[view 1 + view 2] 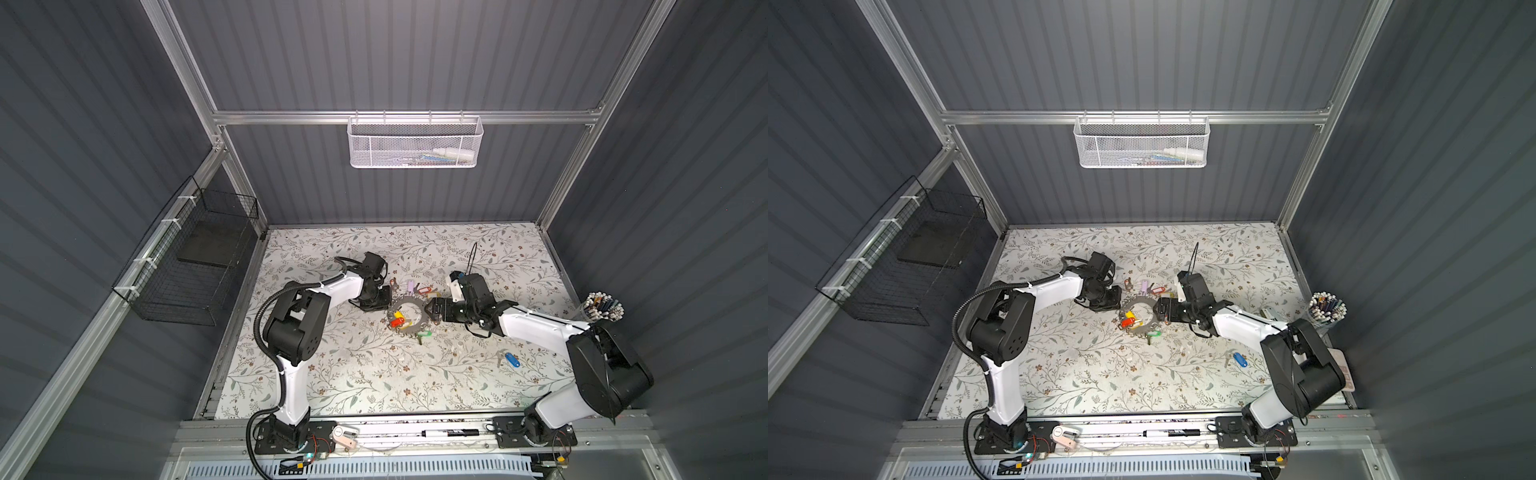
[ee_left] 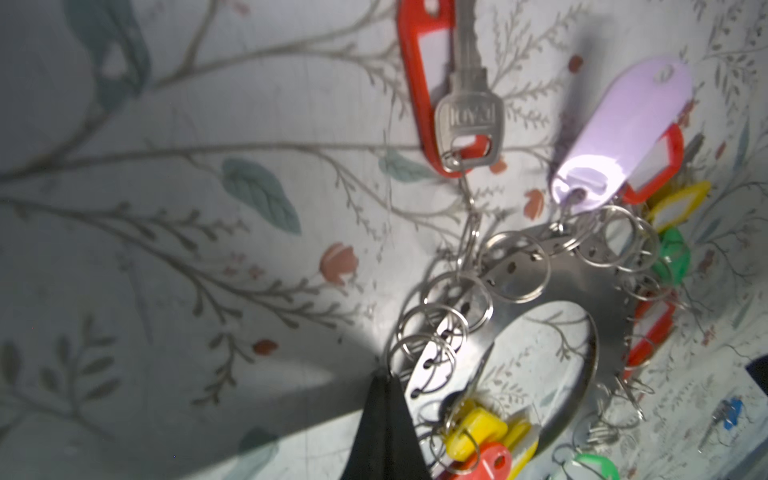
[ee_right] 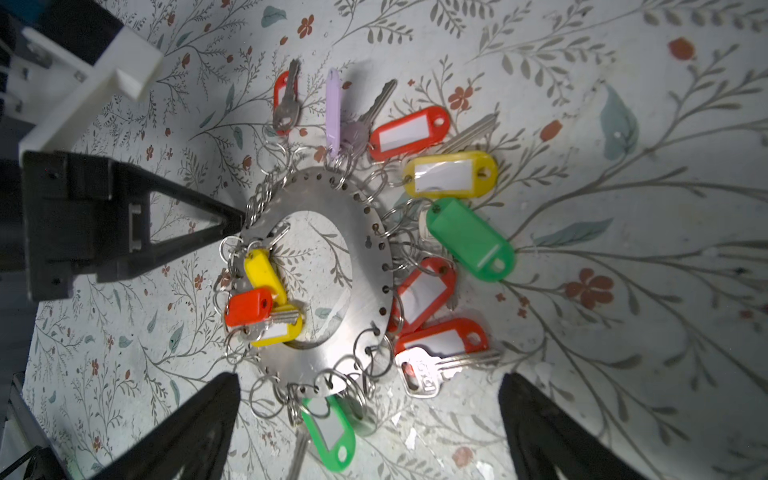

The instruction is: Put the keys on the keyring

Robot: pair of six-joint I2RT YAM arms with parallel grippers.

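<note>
Near the middle of the bench (image 1: 374, 374), flat on the floral surface: the keyring (image 1: 415, 301) (image 1: 1144, 300) (image 3: 316, 191), a grey metal plate with a wide hole, its rim hung with small split rings (image 2: 446, 328), keys and coloured tags (image 3: 469, 239) in red, yellow, green and lilac. On the side toward the left arm, a yellow tag (image 3: 264, 270) and a red tag (image 3: 249, 306) lying inward, partly over the hole. At that same side, the left gripper (image 1: 385, 302) (image 3: 237, 218) (image 2: 384, 386), closed down to a point, tips right against the rim among the split rings; no telling from either wrist view whether a ring is pinched between them. On the opposite side of the plate, the right gripper (image 1: 432, 311) (image 1: 1160, 311) (image 3: 370, 380), spread wide and low at the rim, with a green tag (image 3: 328, 432) and a silver key (image 3: 440, 368) between its fingers in the right wrist view; contact with the plate not discernible. Well apart from the keyring, toward the right edge of the bench and nearer the front, just beside the right arm: the keys (image 1: 512, 360) (image 1: 1239, 360), a small silver bunch with a blue tag, loose on the surface, in neither gripper. At the right edge, a clear cup of pens (image 1: 604, 309). Beyond the front edge, on the rail between the arm bases, a black marker (image 1: 451, 433). On the back wall, a white mesh basket (image 1: 415, 143); on the left wall, a black wire basket (image 1: 187, 270).
</note>
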